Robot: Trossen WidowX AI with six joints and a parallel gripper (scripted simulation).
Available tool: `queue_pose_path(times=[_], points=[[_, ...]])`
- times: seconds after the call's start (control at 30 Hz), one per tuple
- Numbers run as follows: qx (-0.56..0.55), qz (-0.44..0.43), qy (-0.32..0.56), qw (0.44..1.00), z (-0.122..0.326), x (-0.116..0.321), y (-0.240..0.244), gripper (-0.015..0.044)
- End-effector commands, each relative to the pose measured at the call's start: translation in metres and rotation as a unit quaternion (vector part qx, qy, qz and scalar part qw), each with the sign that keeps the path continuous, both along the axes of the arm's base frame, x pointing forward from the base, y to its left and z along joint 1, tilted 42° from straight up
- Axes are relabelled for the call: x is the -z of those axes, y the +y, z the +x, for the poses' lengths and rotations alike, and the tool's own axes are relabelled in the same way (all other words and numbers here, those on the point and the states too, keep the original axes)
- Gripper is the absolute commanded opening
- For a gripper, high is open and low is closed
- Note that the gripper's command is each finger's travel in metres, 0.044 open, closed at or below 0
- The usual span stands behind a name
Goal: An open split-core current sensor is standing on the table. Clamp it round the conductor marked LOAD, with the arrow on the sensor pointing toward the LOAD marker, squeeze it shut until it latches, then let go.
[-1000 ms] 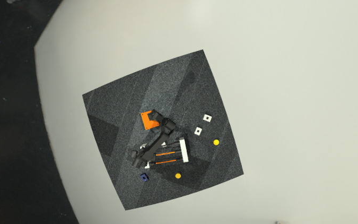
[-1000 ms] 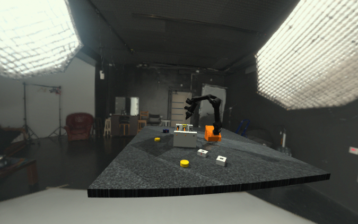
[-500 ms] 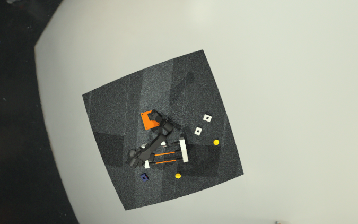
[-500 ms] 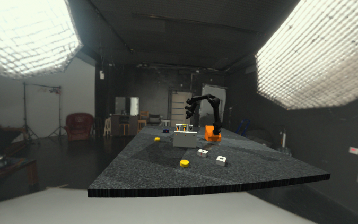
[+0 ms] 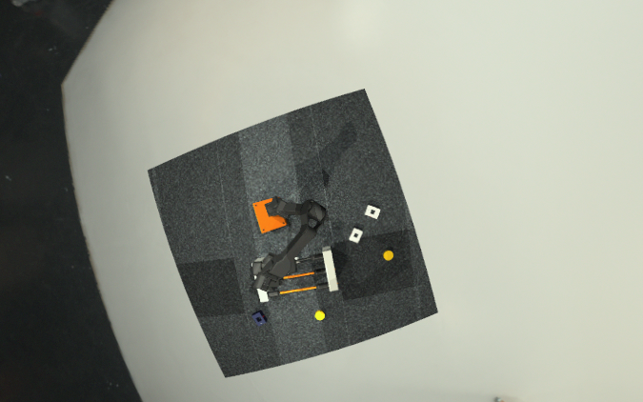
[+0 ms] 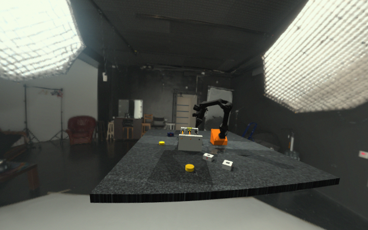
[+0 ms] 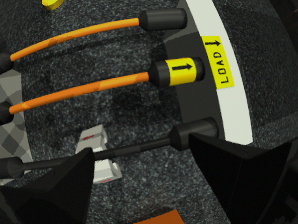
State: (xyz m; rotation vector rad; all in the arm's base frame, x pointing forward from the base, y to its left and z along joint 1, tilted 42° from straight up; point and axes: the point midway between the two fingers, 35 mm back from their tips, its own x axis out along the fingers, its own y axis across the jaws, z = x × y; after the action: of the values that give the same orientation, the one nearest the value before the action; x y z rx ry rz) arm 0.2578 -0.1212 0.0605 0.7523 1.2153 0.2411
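The open current sensor (image 7: pixel 105 172), white with red marks, stands on the table (image 7: pixel 125 112) beyond the black conductor, which crosses in front of it in the wrist view. The arm mostly hides it in the top view. The LOAD conductor (image 7: pixel 80 91) (image 5: pixel 298 275) is the middle, orange one, with a yellow arrow sleeve (image 7: pixel 181 72) beside the yellow LOAD label (image 7: pixel 218 62) on a white end block. My gripper (image 7: pixel 141 147) is open, its fingers part way apart. It points down above the rack, with nothing between the fingertips. The sensor's arrow cannot be made out.
The outer orange conductor (image 7: pixel 75 36) (image 5: pixel 297 290) runs beside the LOAD one. The other end block (image 5: pixel 331 270) (image 6: pixel 190 143) stands upright. Two white holed blocks, a navy block (image 5: pixel 254 315) (image 6: pixel 170 134) and two yellow discs stand around the rack. The orange base (image 5: pixel 265 219) (image 6: pixel 215 138) is nearby.
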Motion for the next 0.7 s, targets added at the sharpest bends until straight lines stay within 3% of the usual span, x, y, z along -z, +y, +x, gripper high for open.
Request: queue_pose_path(times=[0.0,0.1,0.67], points=[[-0.059,0.008,-0.023,0.998,-0.022,-0.005,0.050,0.0322],[-0.099,0.012,-0.041,0.994,-0.039,-0.007,0.081,0.0322],[-0.101,0.011,-0.042,0.994,-0.034,0.007,0.094,0.0322]])
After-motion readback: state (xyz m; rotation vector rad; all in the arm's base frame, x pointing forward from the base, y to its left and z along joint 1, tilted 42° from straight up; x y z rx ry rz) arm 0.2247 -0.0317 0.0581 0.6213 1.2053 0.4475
